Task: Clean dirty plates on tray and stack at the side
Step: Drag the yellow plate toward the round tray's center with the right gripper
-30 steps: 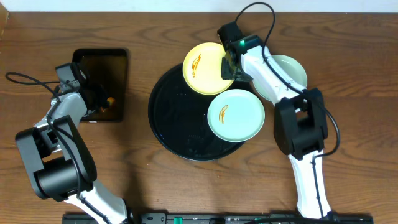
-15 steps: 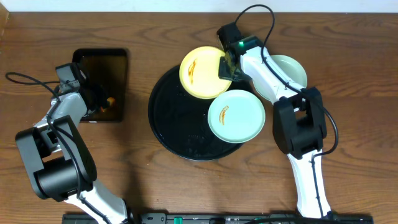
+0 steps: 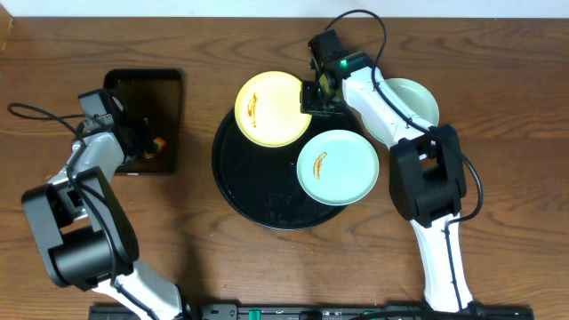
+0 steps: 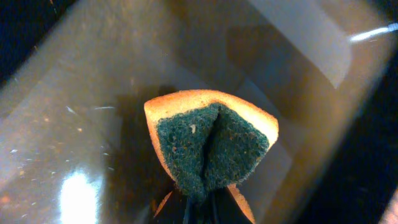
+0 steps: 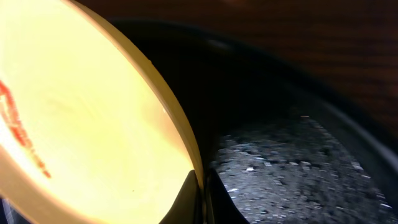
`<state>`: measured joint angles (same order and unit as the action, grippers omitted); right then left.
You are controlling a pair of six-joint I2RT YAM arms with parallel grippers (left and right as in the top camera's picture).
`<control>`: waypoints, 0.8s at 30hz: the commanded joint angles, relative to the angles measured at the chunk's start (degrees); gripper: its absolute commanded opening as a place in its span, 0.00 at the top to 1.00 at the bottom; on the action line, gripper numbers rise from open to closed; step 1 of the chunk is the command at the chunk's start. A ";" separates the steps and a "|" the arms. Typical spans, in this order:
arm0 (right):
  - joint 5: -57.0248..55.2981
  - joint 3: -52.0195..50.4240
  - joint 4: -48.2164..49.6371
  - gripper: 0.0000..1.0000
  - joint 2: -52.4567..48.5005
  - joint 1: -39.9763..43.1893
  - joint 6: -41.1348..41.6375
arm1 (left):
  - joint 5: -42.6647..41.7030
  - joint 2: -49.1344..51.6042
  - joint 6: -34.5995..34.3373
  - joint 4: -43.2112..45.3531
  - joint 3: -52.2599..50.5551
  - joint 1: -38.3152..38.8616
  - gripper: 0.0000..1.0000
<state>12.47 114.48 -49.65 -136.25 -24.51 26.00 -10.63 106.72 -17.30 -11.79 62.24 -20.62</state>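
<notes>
**Colours across the worktop**

The worktop (image 3: 516, 133) is brown wood with darker grain. The round tray (image 3: 258, 191) is glossy black, flecked with wet glints. At its 12 o'clock a pale yellow plate (image 3: 274, 108) carries an orange-brown squiggle, and at 3 o'clock a mint plate (image 3: 337, 166) shows the same smear. A third plate (image 3: 422, 102) is a paler mint, unmarked where visible. The sponge (image 4: 211, 146) is orange-yellow, with a dark green scouring face.

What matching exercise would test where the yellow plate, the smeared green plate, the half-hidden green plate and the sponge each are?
1 yellow plate
2 smeared green plate
3 half-hidden green plate
4 sponge

A in left gripper
B flat in round tray
C on table, right of tray
D rim in right gripper

Pairs: 1-D, 2-B, 3-C, 4-A
</notes>
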 commanded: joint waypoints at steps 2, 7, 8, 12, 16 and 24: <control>5.53 0.28 0.15 0.99 4.20 -0.83 -2.73 | -0.94 -6.47 1.22 0.13 -0.13 -0.20 0.93; 9.05 0.26 -1.70 0.99 4.33 -1.95 -2.64 | -0.96 -8.74 1.20 -0.35 -0.13 -0.20 0.92; 8.87 0.26 -2.62 0.99 4.33 -2.47 -2.32 | -0.96 -8.72 1.20 -0.59 -0.13 -0.20 0.93; 7.04 0.26 -5.27 0.99 4.33 -4.81 -2.25 | -0.98 -8.35 1.18 -1.18 -0.15 -0.17 0.93; -1.42 0.26 -8.61 0.99 4.33 -6.78 -0.66 | -4.98 -8.70 1.20 -1.03 -0.13 -0.15 0.93; -4.35 0.11 -12.31 0.99 4.31 -8.33 0.55 | -9.92 -12.85 1.14 -1.75 -0.13 -0.15 0.93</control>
<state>10.28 114.45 -61.73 -133.97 -32.60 25.47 -17.56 97.43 -16.64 -13.34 62.22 -20.62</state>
